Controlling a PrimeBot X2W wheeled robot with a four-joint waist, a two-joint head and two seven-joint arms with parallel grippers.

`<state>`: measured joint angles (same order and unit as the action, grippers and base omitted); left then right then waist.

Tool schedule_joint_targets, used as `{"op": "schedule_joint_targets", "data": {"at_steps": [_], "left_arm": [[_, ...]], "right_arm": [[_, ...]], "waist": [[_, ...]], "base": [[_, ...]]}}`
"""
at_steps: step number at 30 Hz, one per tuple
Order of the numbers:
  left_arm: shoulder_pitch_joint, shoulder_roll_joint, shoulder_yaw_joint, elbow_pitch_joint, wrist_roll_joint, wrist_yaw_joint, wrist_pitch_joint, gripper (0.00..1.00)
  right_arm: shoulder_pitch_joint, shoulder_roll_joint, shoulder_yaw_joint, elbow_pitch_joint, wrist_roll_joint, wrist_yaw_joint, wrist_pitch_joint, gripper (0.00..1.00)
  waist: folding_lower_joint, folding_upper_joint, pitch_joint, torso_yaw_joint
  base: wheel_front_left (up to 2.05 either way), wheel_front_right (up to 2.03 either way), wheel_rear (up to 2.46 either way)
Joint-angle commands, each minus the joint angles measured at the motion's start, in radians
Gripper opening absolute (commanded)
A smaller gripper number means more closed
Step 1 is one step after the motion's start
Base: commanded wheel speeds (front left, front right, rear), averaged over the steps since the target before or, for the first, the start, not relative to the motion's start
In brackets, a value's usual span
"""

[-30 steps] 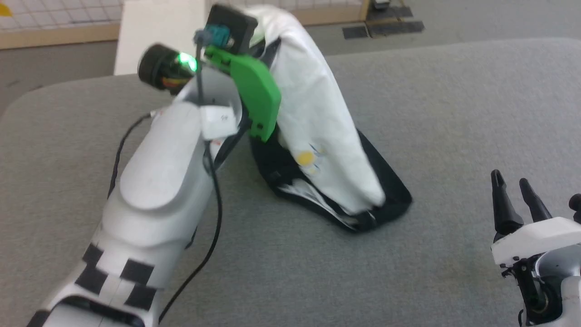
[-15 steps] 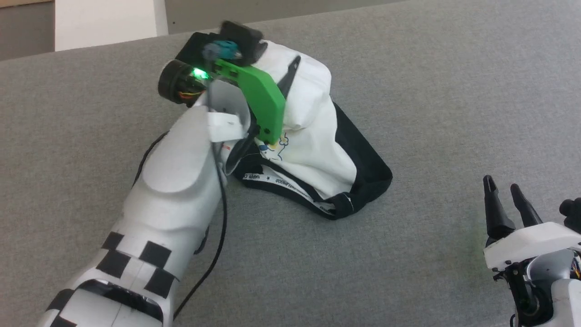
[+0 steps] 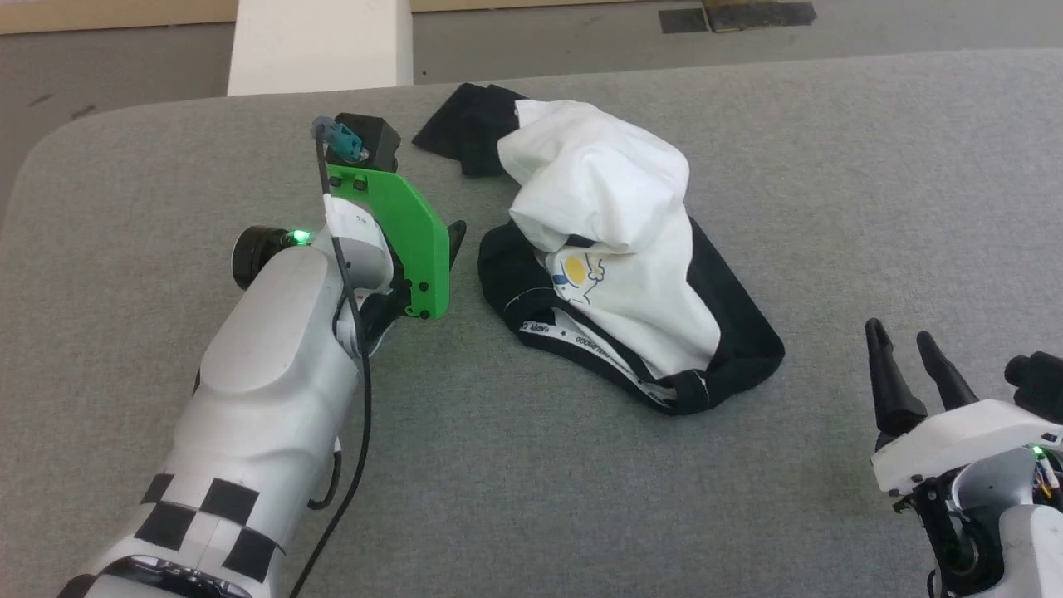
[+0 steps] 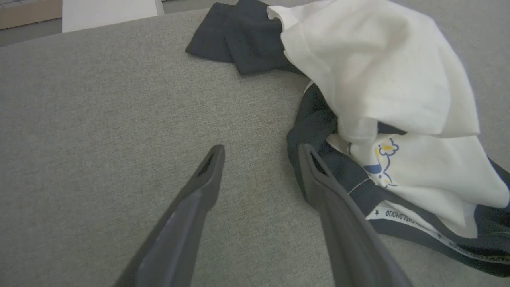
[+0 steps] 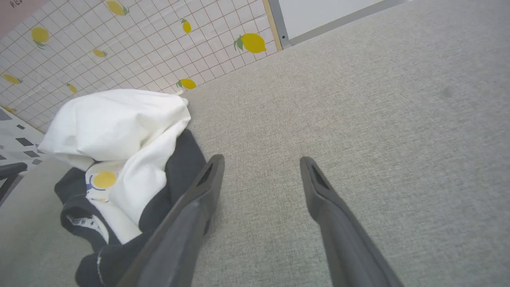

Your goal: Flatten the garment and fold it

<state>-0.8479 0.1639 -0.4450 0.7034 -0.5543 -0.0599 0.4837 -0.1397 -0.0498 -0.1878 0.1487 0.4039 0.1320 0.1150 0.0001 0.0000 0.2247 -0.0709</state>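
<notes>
Grey woven fabric covers the table (image 3: 830, 166), whose rounded far-left corner meets a dull floor (image 3: 124, 66). A white block (image 3: 320, 46) stands beyond the far edge. In the right wrist view a tiled wall (image 5: 119, 40) printed with lemons runs behind the table.

On the left side, the robot's pale left forearm reaches from the near edge toward the middle. It carries a green bracket (image 3: 407, 241), and a black cable (image 3: 357, 374) hangs along it. The left pincer (image 4: 261, 159) has its two dark fingers spread apart with nothing between them, only bare table. Its tips point at the cloth's left side. One finger (image 4: 318, 179) lies against the dark hem in the left wrist view, though I cannot tell whether it touches.

Just right of that pincer, around the middle of the table, the garment (image 3: 614, 208) lies crumpled in a heap, neither flat nor folded. A black sleeve (image 3: 469, 124) sticks out toward the far edge. White fabric bunches up in a mound over the black parts. On the lower white panel the yellow print (image 3: 575, 270) faces up. Below it the band of lettering (image 3: 581, 340) runs along the near-left hem, and more black cloth curls round the heap's near-right end.

Near the table's near-right corner, well apart from the heap, the right pincer (image 3: 898, 336) points its fingers up the head view. They are parted and hold nothing. In the right wrist view the gap frames bare grey surface.
</notes>
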Motion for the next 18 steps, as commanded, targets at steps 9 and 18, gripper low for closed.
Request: {"op": "schedule_joint_targets", "data": {"at_steps": [9, 18], "left_arm": [[0.005, 0.014, -0.061, -0.017, 0.027, -0.005, 0.049, 1.0], [0.005, 0.002, -0.06, 0.042, 0.012, 0.008, 0.045, 0.0]], "right_arm": [[-0.007, 0.0, -0.011, -0.032, -0.004, -0.001, 0.009, 1.0], [0.005, 0.0, -0.025, -0.04, 0.002, -0.001, 0.005, 1.0]], "waist": [[-0.0001, 0.0, 0.06, -0.076], [-0.0001, 0.0, 0.086, -0.105]], "base": [[0.0, 0.0, 0.0], [0.0, 0.0, 0.0]]}}
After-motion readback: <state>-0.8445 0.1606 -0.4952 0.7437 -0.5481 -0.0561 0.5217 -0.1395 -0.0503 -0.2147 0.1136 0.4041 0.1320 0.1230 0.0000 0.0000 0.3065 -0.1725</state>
